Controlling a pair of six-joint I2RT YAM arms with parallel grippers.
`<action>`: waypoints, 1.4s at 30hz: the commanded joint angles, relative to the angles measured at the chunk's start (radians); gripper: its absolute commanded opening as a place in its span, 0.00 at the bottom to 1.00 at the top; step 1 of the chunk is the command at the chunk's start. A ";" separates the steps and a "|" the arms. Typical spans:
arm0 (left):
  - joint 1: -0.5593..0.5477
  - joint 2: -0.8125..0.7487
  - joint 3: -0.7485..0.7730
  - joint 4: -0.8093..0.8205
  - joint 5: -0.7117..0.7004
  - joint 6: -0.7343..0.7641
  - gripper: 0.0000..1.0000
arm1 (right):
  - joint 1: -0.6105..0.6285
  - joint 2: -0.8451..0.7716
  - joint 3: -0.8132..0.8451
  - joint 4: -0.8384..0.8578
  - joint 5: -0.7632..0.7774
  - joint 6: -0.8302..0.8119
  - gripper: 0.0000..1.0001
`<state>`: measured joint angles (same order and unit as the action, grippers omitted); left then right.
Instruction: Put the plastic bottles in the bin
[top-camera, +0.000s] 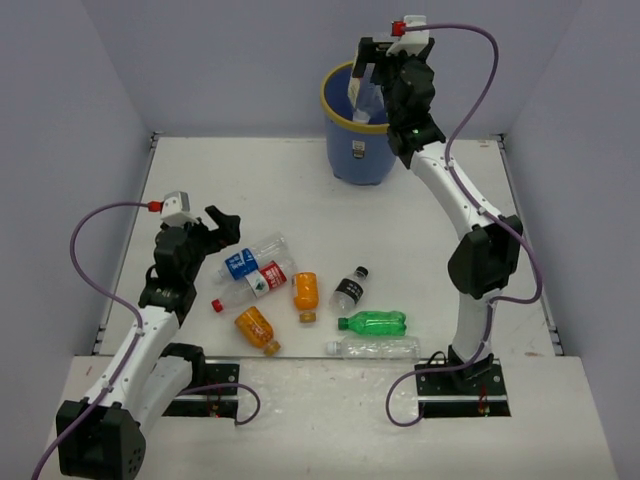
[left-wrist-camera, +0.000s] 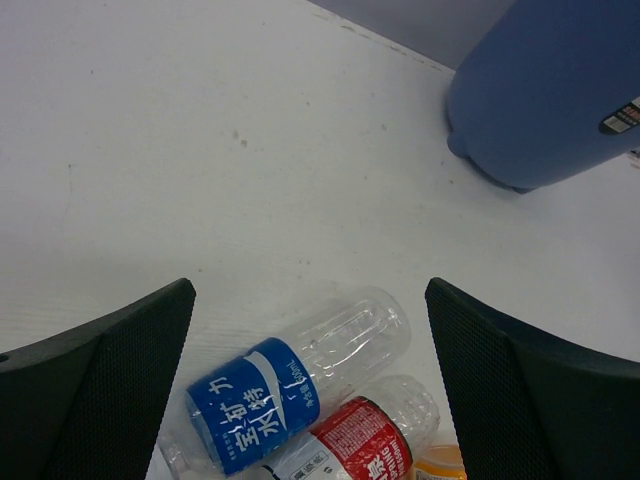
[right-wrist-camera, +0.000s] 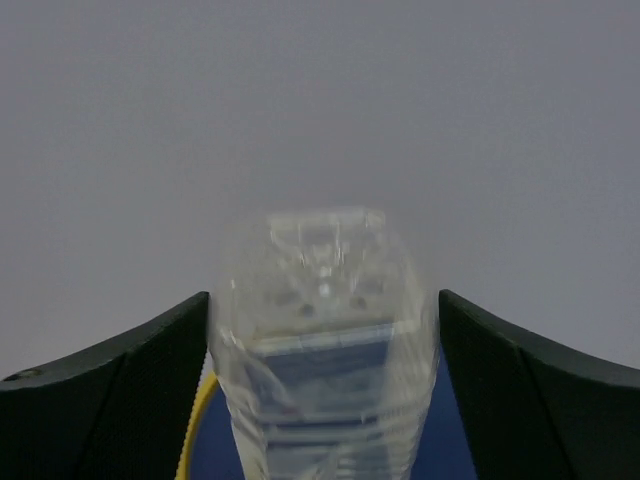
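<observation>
Over the bin (top-camera: 345, 160), my right gripper (top-camera: 362, 72) releases a clear bottle (top-camera: 358, 102); dropped off-centre, it may bounce out. My left gripper (left-wrist-camera: 310, 285) gapes wide.

The right end effector (right-wrist-camera: 323, 345) releases a clear bottle (right-wrist-camera: 322, 300), seen end-on and blurry, with a bluish band across it. The dark fingers (right-wrist-camera: 110, 390) are open on both of its sides. Below, a bit of the bin (right-wrist-camera: 193, 435) shows: yellow rim, blue inside. A plain grey wall (right-wrist-camera: 320, 100) is behind.

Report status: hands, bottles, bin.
Right hand releasing clear bottle, over bin. Left hand open, over blue-label bottle. Nothing in the way.
</observation>
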<state>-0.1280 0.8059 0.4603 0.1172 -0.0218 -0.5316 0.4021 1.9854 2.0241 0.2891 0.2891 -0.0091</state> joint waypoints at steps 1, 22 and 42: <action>-0.002 -0.041 0.037 -0.064 -0.059 -0.019 1.00 | -0.009 -0.077 -0.021 0.034 -0.017 0.061 0.99; -0.002 -0.178 0.049 -0.308 -0.010 -0.100 1.00 | -0.014 -0.664 -0.374 -0.416 0.007 0.139 0.99; -0.002 0.040 0.068 -0.301 0.104 -0.022 1.00 | -0.019 -1.255 -1.241 -0.473 0.063 0.432 0.99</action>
<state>-0.1295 0.7941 0.4745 -0.2027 0.0561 -0.6455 0.3851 0.7852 0.8272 -0.1755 0.3264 0.3719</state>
